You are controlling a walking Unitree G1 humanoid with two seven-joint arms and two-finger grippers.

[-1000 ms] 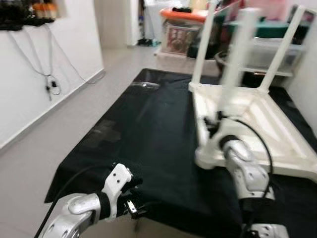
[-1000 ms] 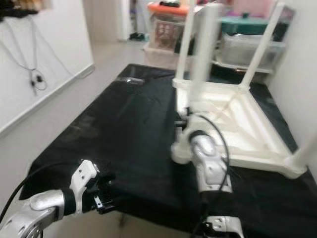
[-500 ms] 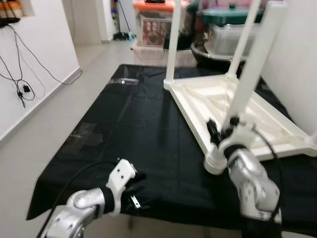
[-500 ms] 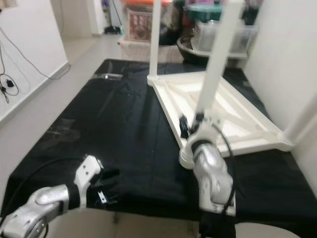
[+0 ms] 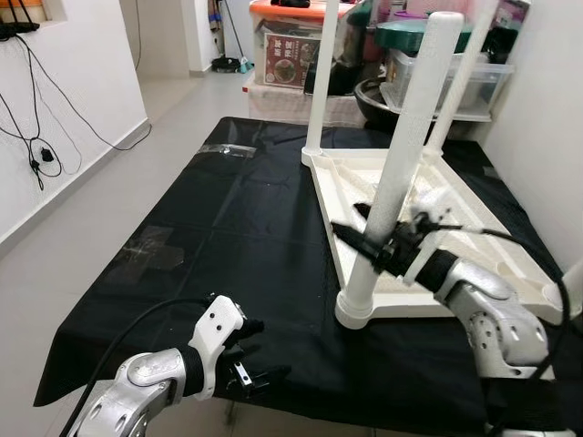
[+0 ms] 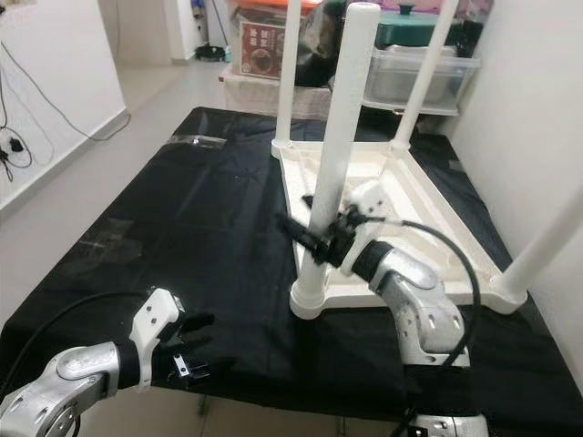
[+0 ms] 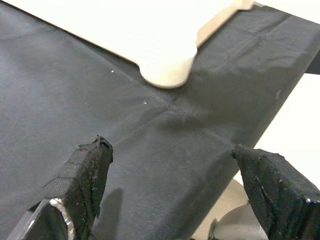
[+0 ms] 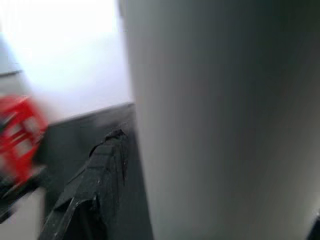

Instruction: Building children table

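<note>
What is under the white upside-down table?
A black cloth lies under the table, spread far around it. What the cloth covers cannot be seen. The right claw is at the near leg.

The table (image 5: 410, 196) and its legs are plain white. A black cloth (image 5: 246, 246) covers the bench. Both arms are silver with black fingers (image 7: 85, 175). The floor (image 5: 82, 237) is pale grey; one bin lid (image 5: 296, 11) is orange.
</note>
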